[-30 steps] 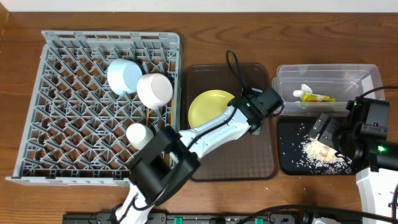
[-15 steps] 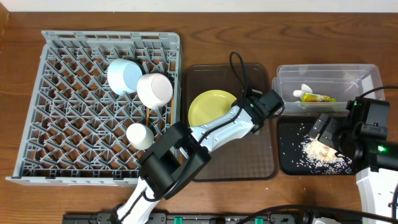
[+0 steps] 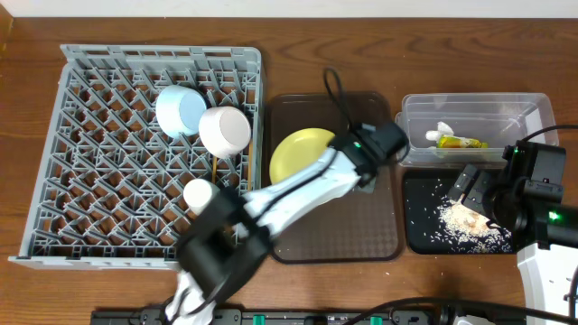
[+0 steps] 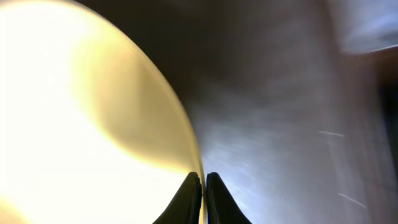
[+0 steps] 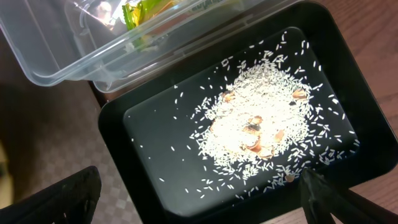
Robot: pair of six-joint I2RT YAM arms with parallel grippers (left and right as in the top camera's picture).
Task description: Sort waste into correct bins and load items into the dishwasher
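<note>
Yellow plate (image 3: pixel 298 158) has tipped up and slid left; the left hand (image 4: pixel 203 186) pinches its rim tight, likely bound for the dish rack (image 3: pixel 99 181).

Left end effector (image 4: pixel 200 193) clamped, right end effector (image 5: pixel 199 190) spread wide

A shallow black tray (image 5: pixel 155 146) fills most of the view, with whitish rice crumbs (image 5: pixel 258 121) heaped near its middle, a few brownish bits among them, and loose grains scattered around. Touching the black tray's upper left edge is a clear tub (image 5: pixel 68 59), and a yellow-green wrapper (image 5: pixel 146 11) lies inside it. A brown textured tray (image 5: pixel 50 143) lies at left, and wooden table (image 5: pixel 370 18) shows at upper right. The right gripper (image 5: pixel 199 180) hangs above the black tray, its dark fingers (image 5: pixel 62 199) spread wide at the lower corners.
</note>
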